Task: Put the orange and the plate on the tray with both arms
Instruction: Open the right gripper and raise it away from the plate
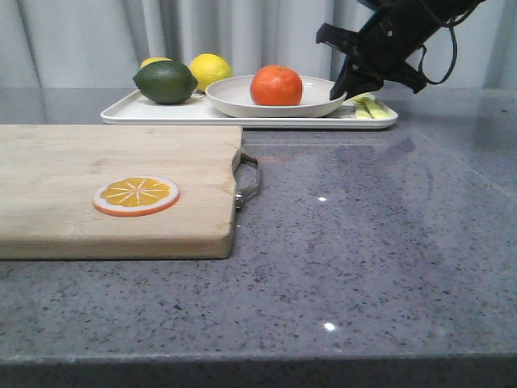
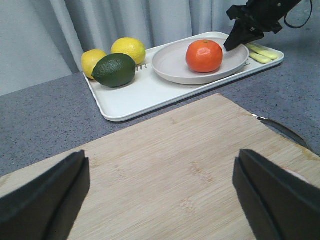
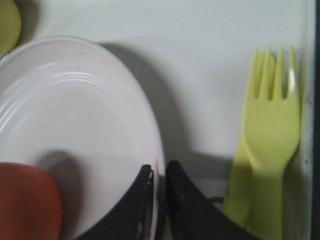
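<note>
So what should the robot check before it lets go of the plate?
1. Plate sits on the tray: ok.
2. Orange rests in the plate: ok.
3. Right gripper pinches the plate rim, so not released yet: not ok.
4. Plate lies flat on the tray: ok.
5. Fork lies apart from the plate: ok.
6. Left gripper open, above the board, away from the tray: ok.

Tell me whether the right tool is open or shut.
Shut on the plate: the right tool has its fingers pinched on either side of the rim, over the tray.
</note>
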